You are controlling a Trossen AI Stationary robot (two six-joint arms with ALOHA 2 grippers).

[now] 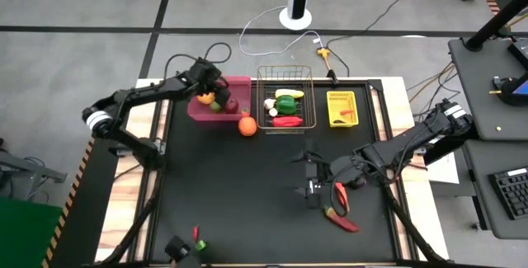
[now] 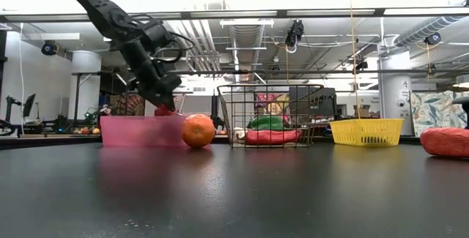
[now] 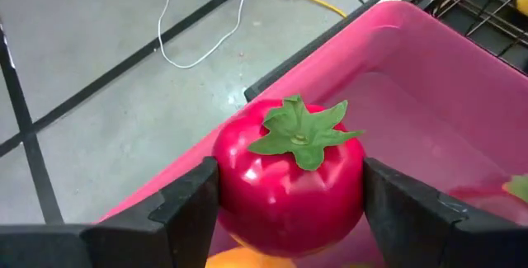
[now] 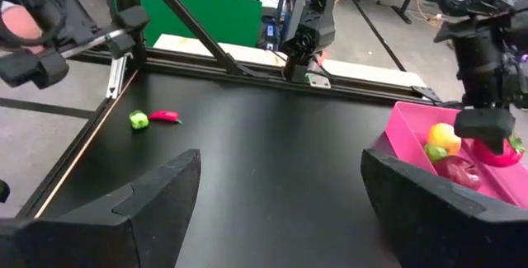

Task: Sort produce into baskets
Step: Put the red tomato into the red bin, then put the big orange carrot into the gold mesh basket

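Red and glossy, a tomato [image 3: 289, 181] sits clamped between the left gripper's [image 1: 216, 95] fingers [image 3: 186, 210] above the pink bin [image 1: 198, 110], which holds a lemon [image 4: 444, 137] and a lime [image 4: 435, 152]. An orange [image 1: 247, 125] lies just beside the bin and the wire basket [image 1: 285, 77]. The right gripper [image 1: 312, 177] hovers with jaws spread, holding nothing, over the black table [image 1: 239, 194], near a red chilli [image 1: 341, 219].

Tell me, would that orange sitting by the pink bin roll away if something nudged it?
Probably. The orange looks round and sits free on the smooth black table, so a push would likely send it rolling. Its hard, glossy look suggests a light, stiff toy, possibly slippery to grip.
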